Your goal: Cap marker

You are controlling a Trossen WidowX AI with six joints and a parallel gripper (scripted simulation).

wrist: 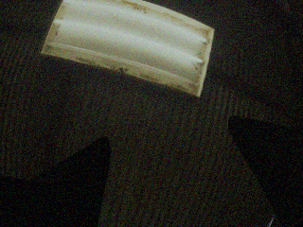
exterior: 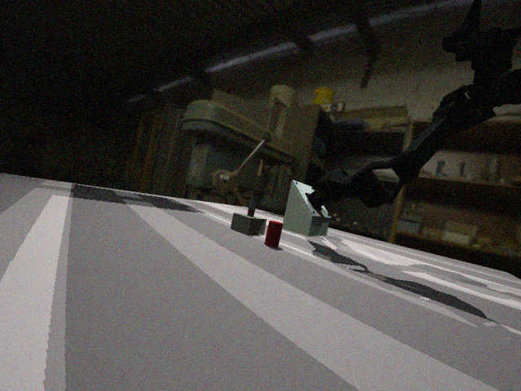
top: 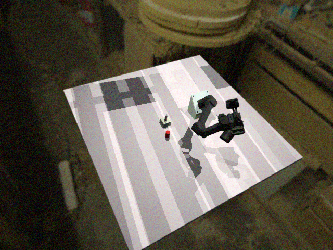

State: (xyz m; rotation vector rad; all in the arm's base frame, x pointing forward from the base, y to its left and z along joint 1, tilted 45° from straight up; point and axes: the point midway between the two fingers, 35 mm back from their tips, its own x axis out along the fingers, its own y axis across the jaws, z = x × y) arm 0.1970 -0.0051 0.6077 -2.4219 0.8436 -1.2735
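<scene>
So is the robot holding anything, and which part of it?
No, nothing. The claw is wide open with nothing between its fingers, and the red cap stands on the table.

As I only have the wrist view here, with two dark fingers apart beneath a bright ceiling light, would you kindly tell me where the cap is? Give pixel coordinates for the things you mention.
Observer: The red cap (top: pixel 167 134) (exterior: pixel 273 234) stands upright on the table (top: pixel 155 188) (exterior: pixel 168 315), beside the holder block (top: pixel 165 124) (exterior: pixel 247 224) and apart from it.
Operator: Thank you. And is the marker ready to receive it?
Observer: The marker (top: pixel 165 117) (exterior: pixel 251 204) stands upright in the block with its upper end uncapped.
Operator: Is any part of the arm above either of them?
Observer: No, the top view shows the whole arm (top: pixel 205 131) (exterior: pixel 420 151) off to the right of both.
</scene>
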